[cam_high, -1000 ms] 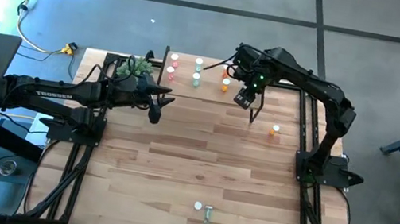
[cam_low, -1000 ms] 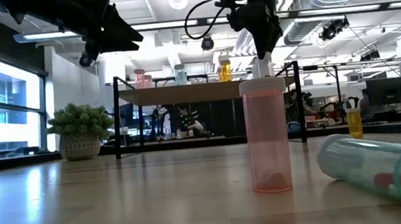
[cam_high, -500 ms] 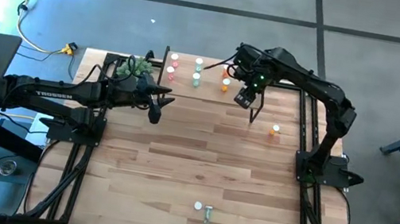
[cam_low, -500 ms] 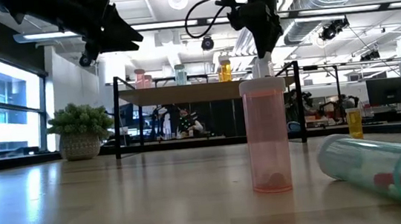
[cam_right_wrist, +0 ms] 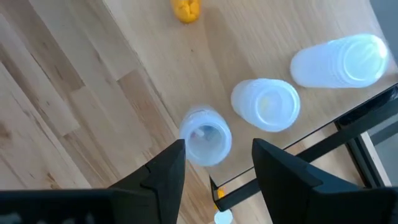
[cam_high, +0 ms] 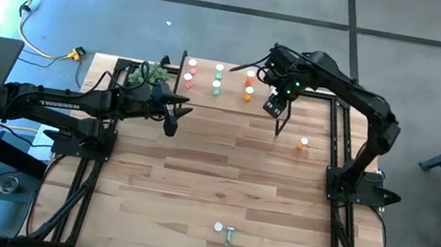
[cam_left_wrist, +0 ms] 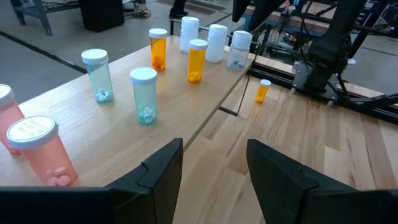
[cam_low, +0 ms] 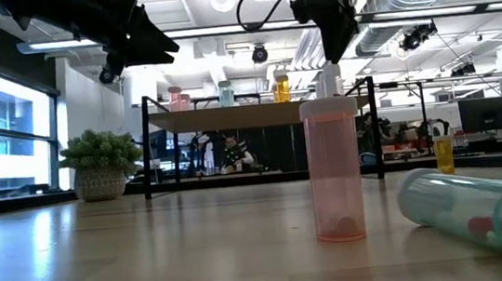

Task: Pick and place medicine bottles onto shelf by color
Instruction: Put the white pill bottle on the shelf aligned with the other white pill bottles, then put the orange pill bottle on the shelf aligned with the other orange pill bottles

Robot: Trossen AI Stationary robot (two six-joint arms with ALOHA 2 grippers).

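- The medicine bottles [cam_left_wrist: 143, 94] stood in coloured groups on the shelf [cam_high: 229, 100]; others remained on the worktop [cam_high: 211, 184].
- The right tool [cam_high: 274, 105], spread and empty, had risen slightly above the shelf's white bottles [cam_right_wrist: 265, 104].
- The left tool [cam_high: 174, 116] stayed spread beside the shelf.

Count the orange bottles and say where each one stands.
3. One orange bottle and a second orange bottle stand upright on the shelf, beside the white bottles; a third orange bottle stands on the tabletop past the shelf's end. More could be hidden.
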